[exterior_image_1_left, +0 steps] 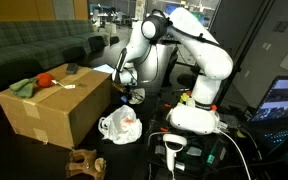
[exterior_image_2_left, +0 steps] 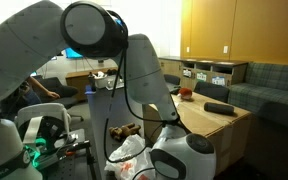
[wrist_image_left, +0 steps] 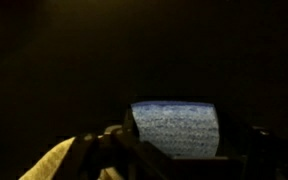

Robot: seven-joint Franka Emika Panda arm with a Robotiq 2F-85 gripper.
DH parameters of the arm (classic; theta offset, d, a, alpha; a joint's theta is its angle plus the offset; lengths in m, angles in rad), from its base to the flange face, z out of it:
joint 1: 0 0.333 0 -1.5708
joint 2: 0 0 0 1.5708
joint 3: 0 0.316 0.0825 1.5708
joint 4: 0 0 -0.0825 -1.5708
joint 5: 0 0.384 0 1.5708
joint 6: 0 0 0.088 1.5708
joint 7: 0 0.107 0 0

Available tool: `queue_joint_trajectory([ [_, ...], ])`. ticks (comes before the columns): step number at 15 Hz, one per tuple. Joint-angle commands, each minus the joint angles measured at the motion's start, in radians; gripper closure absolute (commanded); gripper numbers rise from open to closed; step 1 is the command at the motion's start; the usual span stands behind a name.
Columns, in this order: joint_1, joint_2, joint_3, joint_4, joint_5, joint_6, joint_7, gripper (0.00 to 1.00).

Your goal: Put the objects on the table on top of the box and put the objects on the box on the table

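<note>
Gripper [exterior_image_1_left: 132, 93] hangs just beside the box [exterior_image_1_left: 54, 108]; its opening unclear

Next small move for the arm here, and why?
Probably close the gripper where it is, behind the white plastic bag. In an exterior view it hangs beside the cardboard box, behind the bag, which lies low next to the box and not on it. The wrist view is dark, so the jaws' opening is unclear.
</note>
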Motion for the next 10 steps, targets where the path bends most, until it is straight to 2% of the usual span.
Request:
queue_joint_trajectory([
  [1,-0.006,0.031,-0.008,0.06,-0.026,-0.039,0.014,0.42],
  [3,-0.004,0.03,-0.012,0.07,-0.034,-0.054,0.013,0.56],
  [8,0.001,0.006,-0.021,0.059,-0.063,-0.064,0.004,0.63],
  [10,0.012,-0.031,-0.025,0.022,-0.085,-0.046,-0.008,0.65],
])
